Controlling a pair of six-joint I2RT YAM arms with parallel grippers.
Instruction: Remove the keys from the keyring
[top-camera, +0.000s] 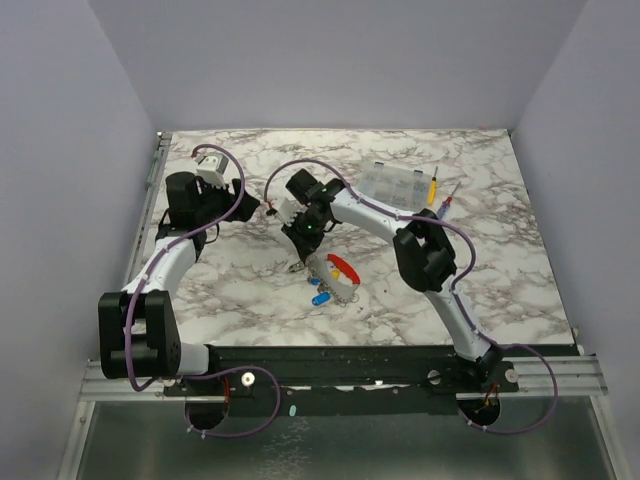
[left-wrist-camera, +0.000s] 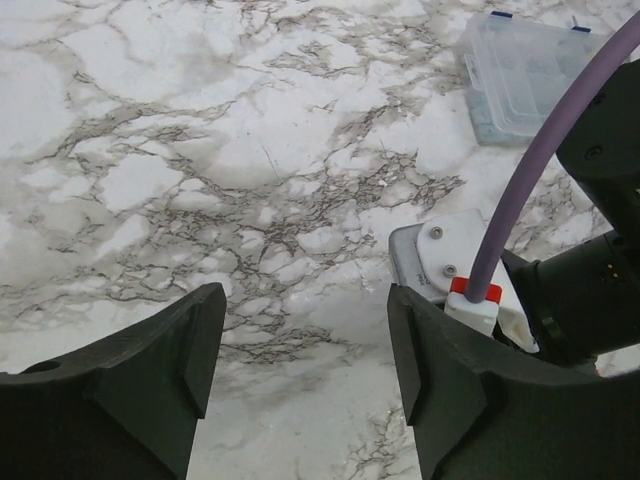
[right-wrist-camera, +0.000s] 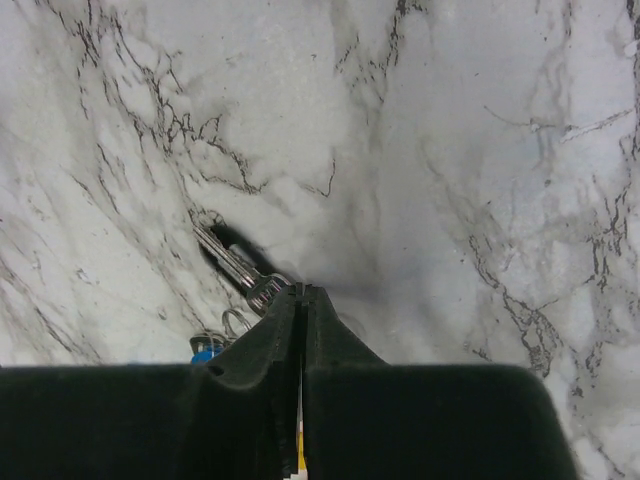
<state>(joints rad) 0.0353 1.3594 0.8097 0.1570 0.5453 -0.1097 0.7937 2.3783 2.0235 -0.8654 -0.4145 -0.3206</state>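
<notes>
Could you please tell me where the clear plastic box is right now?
Top view: the clear plastic box sits toward the far right of the marble table, the yellow-handled screwdriver just beside its right edge.

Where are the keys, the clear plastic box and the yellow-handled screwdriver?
keys (right-wrist-camera: 238, 264), right wrist view, on the silvery blades.
clear plastic box (top-camera: 397, 183), top external view, on its lid.
yellow-handled screwdriver (top-camera: 432, 186), top external view, on the handle.

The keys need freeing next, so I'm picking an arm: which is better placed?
Right. The right tool is shut, tips against the keys; the left tool hangs open over the table, away from them.
</notes>
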